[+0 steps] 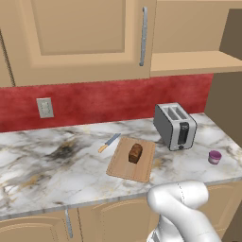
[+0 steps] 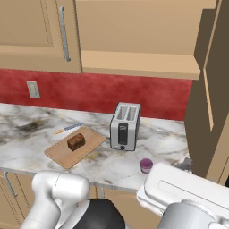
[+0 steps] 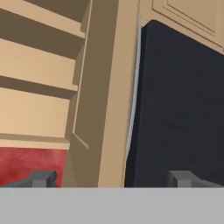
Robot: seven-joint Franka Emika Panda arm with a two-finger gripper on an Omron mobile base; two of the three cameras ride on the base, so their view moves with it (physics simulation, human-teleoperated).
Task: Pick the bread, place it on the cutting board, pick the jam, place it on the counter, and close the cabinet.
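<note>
The dark brown bread [image 1: 135, 153] [image 2: 76, 142] lies on the light wooden cutting board [image 1: 126, 165] [image 2: 58, 154]. The purple jam [image 1: 215, 157] [image 2: 146, 165] stands on the marble counter [image 1: 52, 160] [image 2: 165, 138], right of the toaster. The cabinet [image 1: 80, 33] has its right door [image 2: 210, 103] swung open, and bare shelves [image 1: 189, 61] show inside. In the hand view my gripper [image 3: 113, 179] is open, fingertips wide apart. It faces the open door's edge [image 3: 111, 96] from close by.
A silver toaster [image 1: 175, 125] [image 2: 125, 126] stands right of the board. A knife [image 1: 109, 142] [image 2: 68, 129] lies behind the board. An outlet [image 1: 45, 108] sits on the red backsplash. The open door juts out over the counter's right end.
</note>
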